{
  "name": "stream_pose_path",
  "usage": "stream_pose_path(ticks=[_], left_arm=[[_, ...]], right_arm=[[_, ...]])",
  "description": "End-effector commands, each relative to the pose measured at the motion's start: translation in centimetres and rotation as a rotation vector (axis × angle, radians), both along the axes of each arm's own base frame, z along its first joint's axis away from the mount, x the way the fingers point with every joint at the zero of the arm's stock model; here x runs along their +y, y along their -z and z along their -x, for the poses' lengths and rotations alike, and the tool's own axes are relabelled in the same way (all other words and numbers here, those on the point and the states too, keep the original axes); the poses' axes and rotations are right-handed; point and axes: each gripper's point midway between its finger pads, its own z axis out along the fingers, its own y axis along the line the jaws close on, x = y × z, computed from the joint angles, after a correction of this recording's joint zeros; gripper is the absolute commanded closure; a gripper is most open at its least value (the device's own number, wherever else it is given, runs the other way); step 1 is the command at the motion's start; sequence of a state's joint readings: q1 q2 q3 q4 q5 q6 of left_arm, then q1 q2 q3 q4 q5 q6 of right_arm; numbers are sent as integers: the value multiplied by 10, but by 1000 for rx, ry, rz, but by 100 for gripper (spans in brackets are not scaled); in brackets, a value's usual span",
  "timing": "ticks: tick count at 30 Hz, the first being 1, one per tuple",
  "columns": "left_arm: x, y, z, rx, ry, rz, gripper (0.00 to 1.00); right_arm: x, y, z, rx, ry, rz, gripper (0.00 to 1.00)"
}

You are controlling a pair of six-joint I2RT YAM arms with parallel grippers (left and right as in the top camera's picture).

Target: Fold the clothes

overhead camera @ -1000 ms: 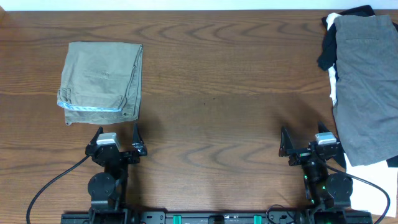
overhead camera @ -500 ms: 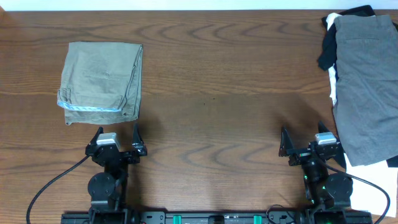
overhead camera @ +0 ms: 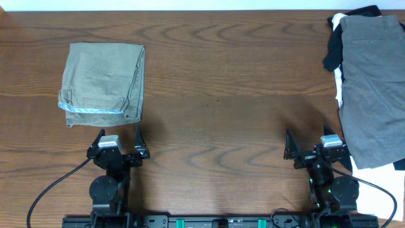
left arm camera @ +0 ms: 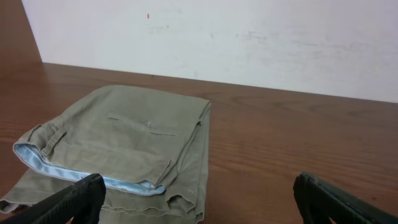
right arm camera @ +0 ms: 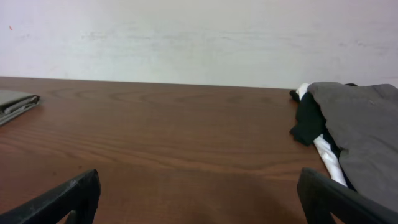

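Observation:
Olive-khaki shorts (overhead camera: 103, 82) lie folded at the table's left, pale-blue waistband lining facing the front; the left wrist view shows them (left arm camera: 124, 143) just ahead of the fingers. A pile of clothes sits at the far right: grey shorts (overhead camera: 373, 95) on top, spread flat over a black garment (overhead camera: 332, 54) and a white one (overhead camera: 338, 85). My left gripper (overhead camera: 119, 136) stands open near the front edge, just short of the olive shorts and holding nothing. The right gripper (overhead camera: 308, 136) is open and empty over bare wood, the grey shorts (right arm camera: 367, 130) to its right.
The brown wooden table (overhead camera: 215, 95) ends at a pale wall (right arm camera: 199, 37) behind. Black cables (overhead camera: 50, 190) run from both grippers outward toward the front corners. White cloth (overhead camera: 380, 190) shows under the grey shorts at the front right.

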State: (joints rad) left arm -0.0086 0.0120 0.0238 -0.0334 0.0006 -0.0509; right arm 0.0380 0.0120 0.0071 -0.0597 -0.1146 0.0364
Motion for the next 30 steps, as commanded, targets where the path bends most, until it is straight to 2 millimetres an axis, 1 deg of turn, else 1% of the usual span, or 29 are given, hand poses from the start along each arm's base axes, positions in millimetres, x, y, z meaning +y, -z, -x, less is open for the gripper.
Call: stream_pose_path(ticks=[1,17,20,24,26,27,30], left_arm=[[0,17,1,49,1,-14,2],[0,17,1,49,1,-14,2],[0,17,1,49,1,-14,2],[0,17,1,49,1,-14,2],[0,17,1,49,1,-14,2],[0,17,1,49,1,-14,2],[0,17,1,49,1,-14,2]], right_arm=[[1,1,0,-2,-4,15,1],[1,0,0,-3,-3,16,1],[0,-8,0,-36,5,14,1],[1,-11,0,-35,-1,-21,1],[1,-18,2,-33,2,-35,1],[-2,-24,3,-39,19,-34,1],[-16,-54,9,-67,96,-33,1]])
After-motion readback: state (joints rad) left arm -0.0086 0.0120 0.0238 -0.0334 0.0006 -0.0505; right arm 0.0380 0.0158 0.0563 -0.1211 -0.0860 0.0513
